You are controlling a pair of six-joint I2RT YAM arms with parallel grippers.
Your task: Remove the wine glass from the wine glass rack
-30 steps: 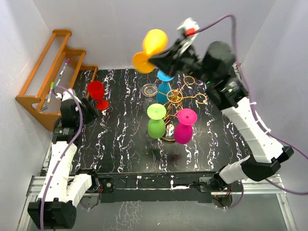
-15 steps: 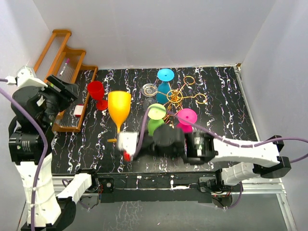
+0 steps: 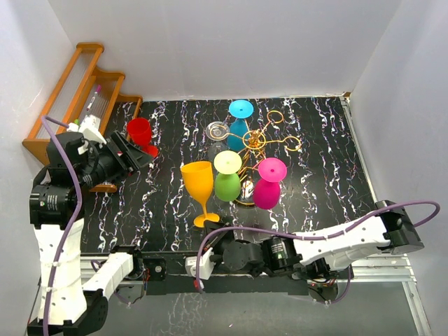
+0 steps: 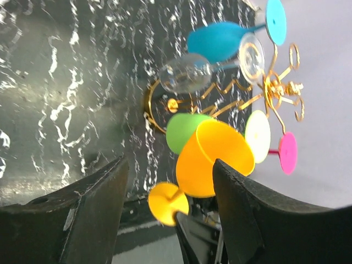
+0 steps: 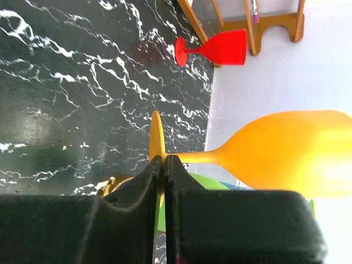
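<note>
Orange plastic wine glass [image 3: 198, 180] stands upright, clear of the gold wire wine glass rack [image 3: 256, 143], its foot rim pinched in the closed right claw [image 5: 164, 165]. Setting the foot flat before release looks wise. An inverted lime-green glass [image 3: 227, 183] and magenta glass [image 3: 267, 189] hang just beyond that claw, and the left claw [image 4: 170, 165] gapes wide and empty near a red glass [image 3: 140, 133].

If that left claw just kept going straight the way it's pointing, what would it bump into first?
Most likely the orange wine glass, dead ahead of the open left gripper; depth is hard to judge.
</note>
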